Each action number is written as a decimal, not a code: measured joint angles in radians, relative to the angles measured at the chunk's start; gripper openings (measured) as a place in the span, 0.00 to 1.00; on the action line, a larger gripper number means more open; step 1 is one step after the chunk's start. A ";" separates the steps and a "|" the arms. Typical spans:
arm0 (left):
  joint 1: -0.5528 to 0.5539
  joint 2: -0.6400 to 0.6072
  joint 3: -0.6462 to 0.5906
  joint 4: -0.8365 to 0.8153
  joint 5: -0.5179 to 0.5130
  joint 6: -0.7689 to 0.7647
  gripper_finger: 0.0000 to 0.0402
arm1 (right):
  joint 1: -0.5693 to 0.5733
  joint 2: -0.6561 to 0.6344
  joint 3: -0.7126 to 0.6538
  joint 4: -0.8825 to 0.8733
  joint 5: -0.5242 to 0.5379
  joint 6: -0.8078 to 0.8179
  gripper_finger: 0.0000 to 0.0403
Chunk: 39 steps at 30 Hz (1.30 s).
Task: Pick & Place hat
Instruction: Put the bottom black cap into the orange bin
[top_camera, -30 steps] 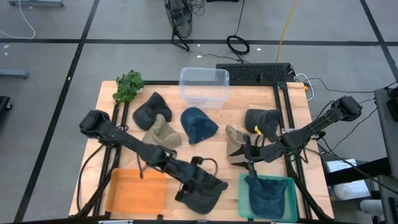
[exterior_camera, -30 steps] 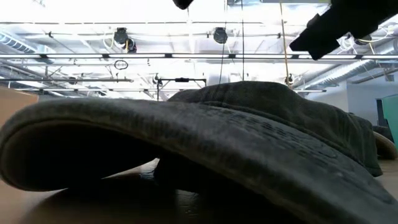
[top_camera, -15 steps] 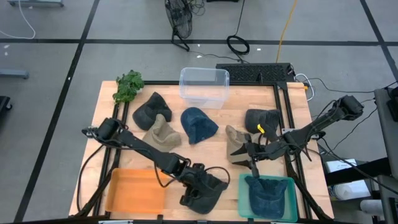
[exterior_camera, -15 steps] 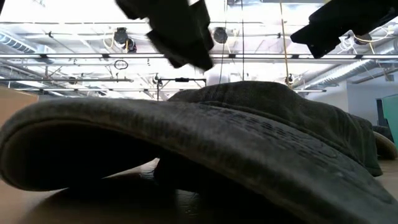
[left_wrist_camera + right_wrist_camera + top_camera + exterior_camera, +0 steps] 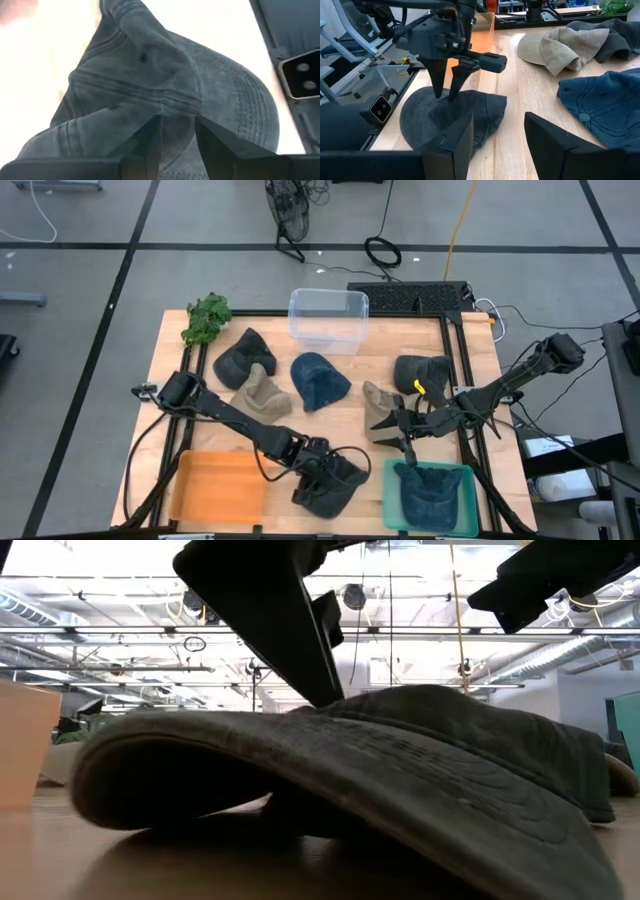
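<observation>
The left gripper (image 5: 322,473) pinched the dark hat (image 5: 330,486) with its fingers nearly together, between the orange tray (image 5: 215,485) and green tray (image 5: 428,498), while the right gripper (image 5: 402,427) waited partly open.

Both arms matte black, slim tubular links with bulkier joint housings and thin black cables looped alongside, left gripper (image 5: 446,92) has two tapered wedge fingers under a boxy wrist block, right gripper (image 5: 497,140) has flat dark blade-like fingers.
</observation>
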 joint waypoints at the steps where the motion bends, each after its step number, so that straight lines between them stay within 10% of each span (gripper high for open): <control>1: 0.000 0.000 0.000 0.005 -0.001 0.000 0.33 | 0.000 0.000 0.000 0.000 0.000 0.000 0.38; 19: -0.007 0.017 -0.001 -0.009 -0.052 0.030 0.76 | 0.000 0.001 0.000 -0.012 -0.001 0.000 0.39; 39: 0.001 0.019 -0.001 -0.009 -0.095 0.025 0.18 | 0.000 0.001 0.000 -0.011 -0.001 0.002 0.39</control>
